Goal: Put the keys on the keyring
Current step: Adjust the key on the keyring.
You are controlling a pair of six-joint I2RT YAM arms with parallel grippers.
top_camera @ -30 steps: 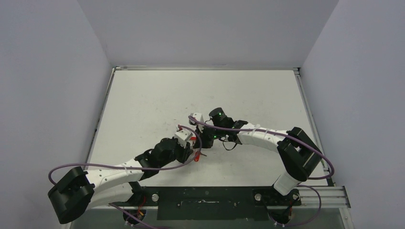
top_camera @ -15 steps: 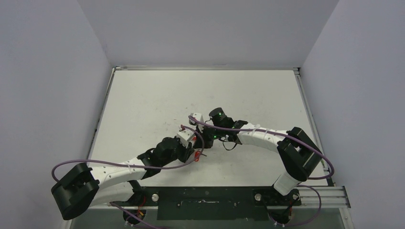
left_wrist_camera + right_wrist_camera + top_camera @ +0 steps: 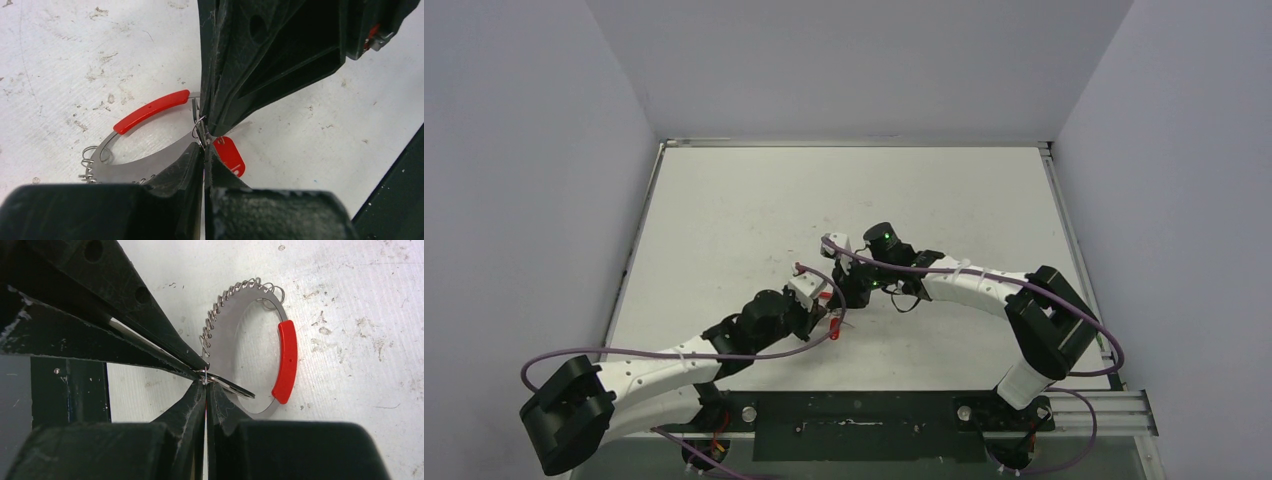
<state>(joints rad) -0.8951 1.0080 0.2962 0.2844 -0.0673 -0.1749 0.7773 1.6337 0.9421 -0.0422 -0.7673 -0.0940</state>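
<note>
Where my two arms meet near the middle of the table (image 3: 744,210), both pairs of jaws are pressed almost together, tip against tip. My left gripper (image 3: 202,152) shows only a hairline slit between its fingers, and a small flat piece runs into that slit, so I have that piece by its edge. My right gripper (image 3: 205,385) is closed just as tightly. From my left tips the small dark flat piece sticks out, which I take to be the key (image 3: 235,389), though it is too small to be sure.

The keyring is held up off the table, touching both sets of fingertips. Seen from my right wrist, its red sleeve (image 3: 286,362) sits on the arc away from my left fingers, and the small wire rings (image 3: 220,302) are strung along the opposite arc, up to where my left tips reach. In that view the key's long axis runs from my left tips down to the right, across the ring's opening toward the sleeve's lower end. A red tag (image 3: 229,155) lies just beside my left fingers.
</note>
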